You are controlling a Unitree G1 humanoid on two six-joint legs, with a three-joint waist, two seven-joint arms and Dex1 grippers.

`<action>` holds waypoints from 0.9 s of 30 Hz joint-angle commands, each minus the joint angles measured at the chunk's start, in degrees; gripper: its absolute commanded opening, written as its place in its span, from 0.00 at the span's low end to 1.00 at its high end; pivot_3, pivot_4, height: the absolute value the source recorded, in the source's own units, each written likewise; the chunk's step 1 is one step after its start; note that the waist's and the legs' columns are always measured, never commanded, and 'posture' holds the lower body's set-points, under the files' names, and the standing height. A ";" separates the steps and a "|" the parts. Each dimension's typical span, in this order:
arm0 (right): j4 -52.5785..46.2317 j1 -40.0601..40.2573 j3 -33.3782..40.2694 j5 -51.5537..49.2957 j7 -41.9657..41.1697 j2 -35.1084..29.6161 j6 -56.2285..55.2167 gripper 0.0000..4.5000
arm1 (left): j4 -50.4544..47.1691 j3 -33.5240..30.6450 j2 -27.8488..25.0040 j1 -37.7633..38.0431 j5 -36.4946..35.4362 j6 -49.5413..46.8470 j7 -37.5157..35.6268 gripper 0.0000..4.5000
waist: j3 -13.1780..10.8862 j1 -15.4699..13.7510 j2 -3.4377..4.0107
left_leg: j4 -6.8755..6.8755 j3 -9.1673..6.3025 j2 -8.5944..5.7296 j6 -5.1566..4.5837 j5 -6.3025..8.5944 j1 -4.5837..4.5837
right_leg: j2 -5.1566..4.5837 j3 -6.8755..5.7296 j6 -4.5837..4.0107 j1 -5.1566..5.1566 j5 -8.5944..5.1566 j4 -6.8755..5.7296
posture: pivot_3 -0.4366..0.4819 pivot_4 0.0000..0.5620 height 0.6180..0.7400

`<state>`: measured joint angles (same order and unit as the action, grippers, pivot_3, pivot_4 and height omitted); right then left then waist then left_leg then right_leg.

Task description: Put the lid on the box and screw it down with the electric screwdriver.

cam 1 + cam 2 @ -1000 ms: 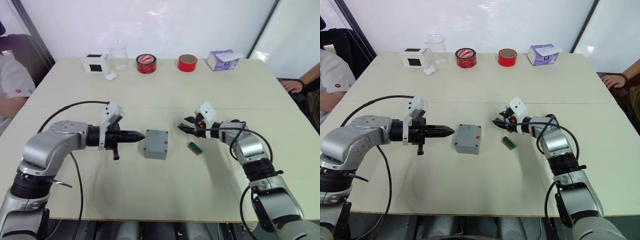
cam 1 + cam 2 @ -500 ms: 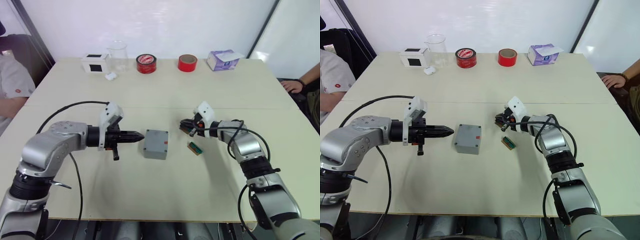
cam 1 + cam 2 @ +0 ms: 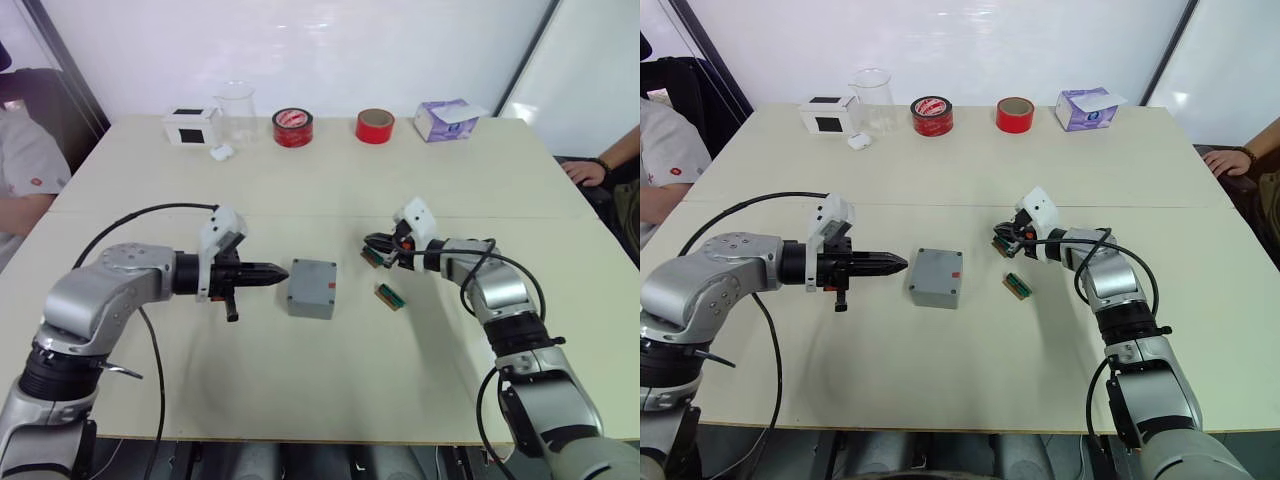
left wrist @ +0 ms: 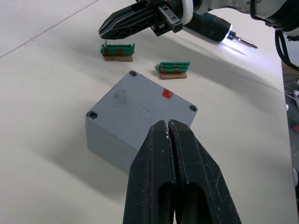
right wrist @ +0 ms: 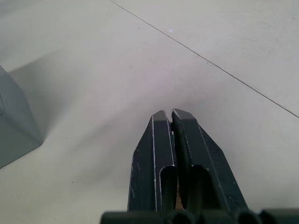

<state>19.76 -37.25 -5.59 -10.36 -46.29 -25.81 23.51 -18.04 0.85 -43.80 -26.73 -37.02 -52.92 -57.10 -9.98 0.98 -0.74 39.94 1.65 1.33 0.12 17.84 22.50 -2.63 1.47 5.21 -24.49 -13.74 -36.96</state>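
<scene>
The box (image 4: 110, 137), with the lid (image 4: 145, 100) on it, lies at 3 o'clock just beside the empty, pinched-shut left gripper (image 3: 283, 271), nearer than the equally closed right gripper (image 3: 370, 248) at the box's 2 o'clock.

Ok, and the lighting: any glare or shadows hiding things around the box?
Left wrist view: the electric screwdriver throws a white glow from its tip onto the table, clear of the box, whose soft shadow falls on bare table. Right wrist view: soft shadows ahead of the right gripper, hiding nothing. Left eye view: bright back wall, table evenly lit.
</scene>
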 commanded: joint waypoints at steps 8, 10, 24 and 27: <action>-5.06 -1.93 2.34 -1.96 0.00 0.37 1.08 0.02 | -0.68 -1.04 -0.32 0.05 -0.52 1.55 -0.03 0.00 | 0.00 -0.01 0.00 | 0.00 0.00 0.00 0.00 0.00 0.00 | 0.00 0.00 0.00 0.00 0.00 0.00 | 0.48 0.27 1.00; -6.69 -1.83 2.24 -2.01 -0.17 -0.12 1.42 0.02 | -0.64 -1.16 -0.39 0.25 -0.61 1.58 -0.06 0.00 | 0.00 -0.01 0.00 | 0.00 0.00 0.00 0.00 0.00 0.00 | 0.00 0.00 0.00 0.00 0.00 0.00 | 0.48 0.27 1.00; -33.76 6.55 0.07 -8.99 0.94 0.33 13.12 0.02 | -0.58 -2.55 -3.00 2.07 -1.03 1.58 -0.96 0.00 | -0.02 -0.21 0.03 | -0.04 -0.01 0.11 0.00 0.00 0.00 | -0.01 -0.02 -0.04 -0.01 -0.02 0.01 | 0.48 0.27 1.00; -34.96 8.20 -1.20 -8.84 1.46 0.55 13.24 0.02 | -0.65 -2.22 -2.72 2.09 -1.00 1.56 -0.81 0.00 | -0.02 -0.17 0.03 | -0.03 -0.01 0.11 0.00 0.00 0.00 | -0.01 -0.01 -0.17 -0.01 -0.10 0.01 | 0.48 0.27 1.00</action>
<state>-12.43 -28.78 -6.74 -18.74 -45.23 -25.51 37.16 -17.68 -0.76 -46.17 -24.59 -37.34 -52.19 -57.48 -10.00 0.81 -0.71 39.91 1.65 1.43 0.12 17.84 22.50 -2.63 1.46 5.04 -24.50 -13.83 -36.96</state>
